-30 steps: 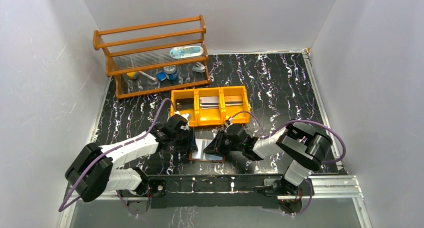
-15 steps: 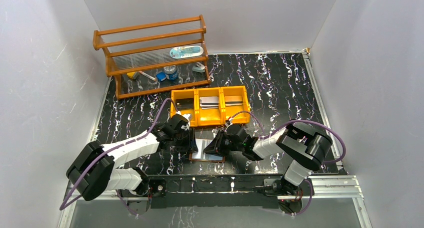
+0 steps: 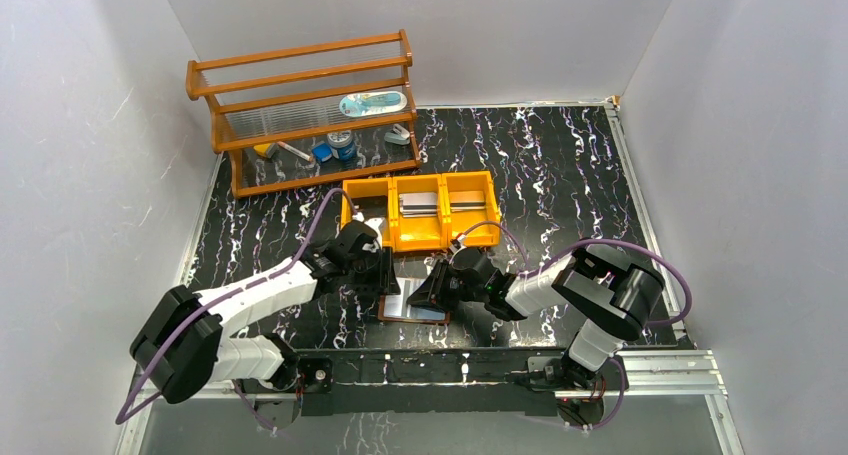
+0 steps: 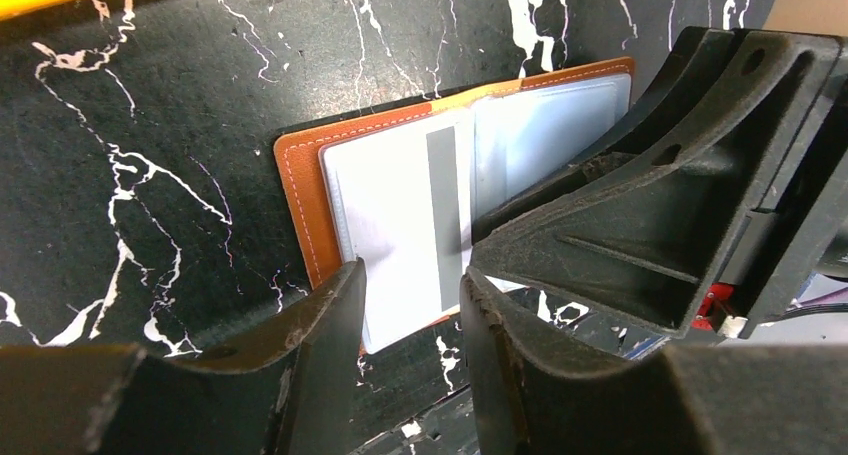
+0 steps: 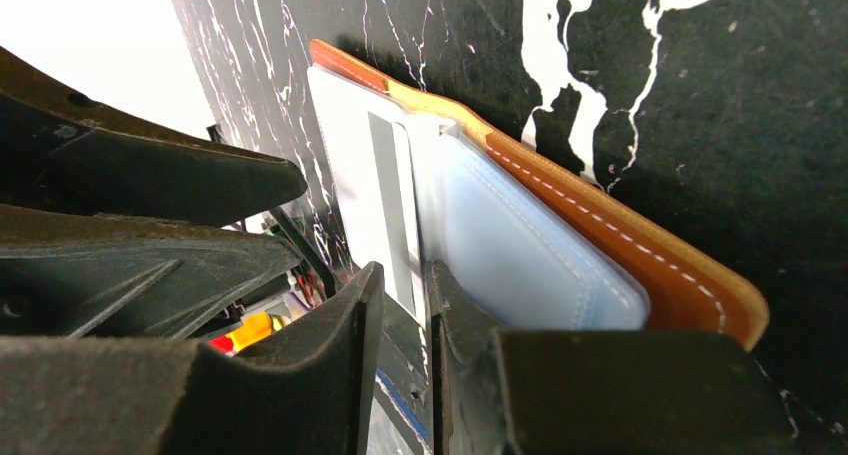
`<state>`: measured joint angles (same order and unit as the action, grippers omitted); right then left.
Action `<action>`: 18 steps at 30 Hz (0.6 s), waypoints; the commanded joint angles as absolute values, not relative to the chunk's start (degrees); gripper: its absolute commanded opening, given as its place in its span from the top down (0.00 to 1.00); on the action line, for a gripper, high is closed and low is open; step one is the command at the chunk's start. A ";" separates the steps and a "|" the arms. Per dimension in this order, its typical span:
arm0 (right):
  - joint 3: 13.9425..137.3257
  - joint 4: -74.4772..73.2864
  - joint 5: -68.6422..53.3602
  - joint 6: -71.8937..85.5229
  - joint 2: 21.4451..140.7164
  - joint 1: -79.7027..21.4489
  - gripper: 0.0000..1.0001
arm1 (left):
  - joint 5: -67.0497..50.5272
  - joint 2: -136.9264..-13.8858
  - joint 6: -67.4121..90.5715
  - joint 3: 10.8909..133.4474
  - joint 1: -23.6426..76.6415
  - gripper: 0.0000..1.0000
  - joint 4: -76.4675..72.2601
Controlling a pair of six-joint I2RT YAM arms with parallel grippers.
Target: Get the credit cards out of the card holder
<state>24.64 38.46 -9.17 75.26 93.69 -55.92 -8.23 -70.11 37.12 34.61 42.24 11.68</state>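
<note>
The card holder (image 3: 410, 307) lies open and flat on the black marbled table, near the front edge between my two grippers. Its brown leather (image 4: 300, 195) frames pale sleeves (image 4: 540, 135). A white credit card (image 4: 390, 215) with a grey stripe sticks partway out of the left sleeve. My left gripper (image 4: 412, 280) hangs open just above that card's free edge, nothing between its fingers. My right gripper (image 5: 403, 280) stands with a narrow gap between its fingers. One of its fingers (image 5: 455, 325) rests on the right-hand sleeve (image 5: 520, 245); the card (image 5: 360, 185) lies beside it.
An orange three-compartment tray (image 3: 420, 239) holding flat cards stands just behind the card holder. A wooden rack (image 3: 300, 115) with small items is at the back left. White walls close in both sides. My right gripper's fingers (image 4: 620, 225) crowd the holder's right half.
My left gripper has shifted slightly away from me toward the orange tray, and its jaws narrowed a little. The right arm and the card holder have not moved.
</note>
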 commanded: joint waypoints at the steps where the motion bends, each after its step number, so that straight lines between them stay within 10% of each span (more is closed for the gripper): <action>1: 25.21 35.59 -7.77 74.88 94.18 -55.61 0.69 | -9.94 -71.90 37.41 33.38 42.45 0.62 11.00; 18: 26.15 37.35 -9.05 74.78 94.68 -55.62 0.69 | -9.85 -73.43 38.01 30.89 43.14 0.72 9.98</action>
